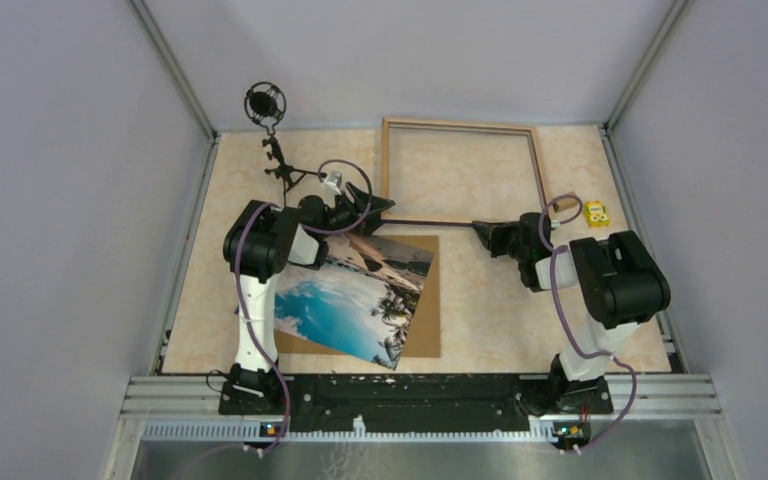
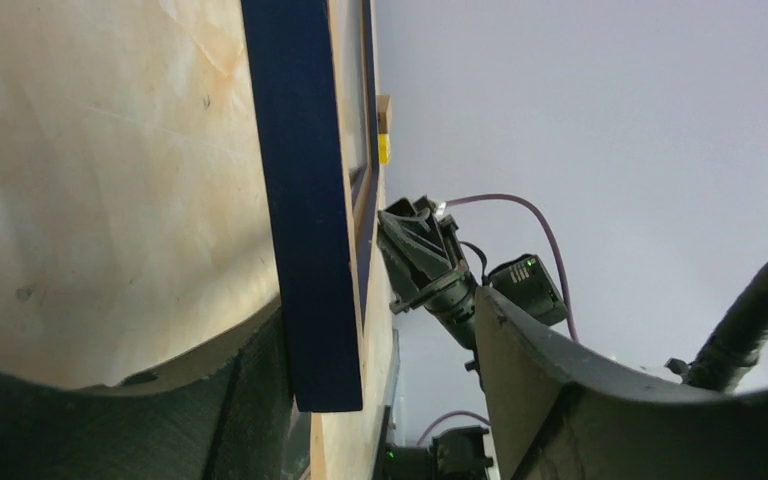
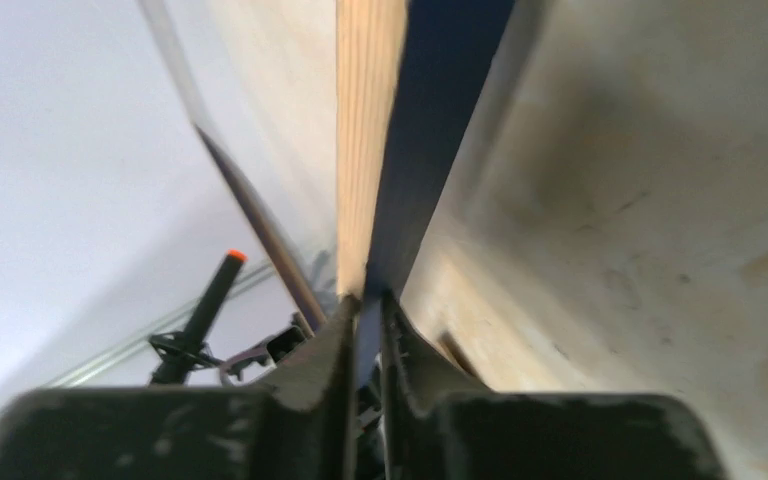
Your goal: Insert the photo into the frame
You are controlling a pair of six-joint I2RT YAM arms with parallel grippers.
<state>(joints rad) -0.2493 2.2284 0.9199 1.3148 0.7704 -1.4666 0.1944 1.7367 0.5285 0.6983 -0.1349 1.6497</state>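
Photo (image 1: 355, 295) on backing board (image 1: 428, 320), frame (image 1: 460, 124) just beyond

right gripper (image 3: 365, 305): fingers closed on frame (image 3: 400, 130) rail, edge-on | rail: light wood left, dark blue right | table (image 3: 640, 200): beige, at right | lower left: black post (image 3: 205, 300), orange tip

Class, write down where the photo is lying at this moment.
In the top external view, the photo lies tilted on the brown backing board, left of centre, beside the left arm and nearer than the frame.
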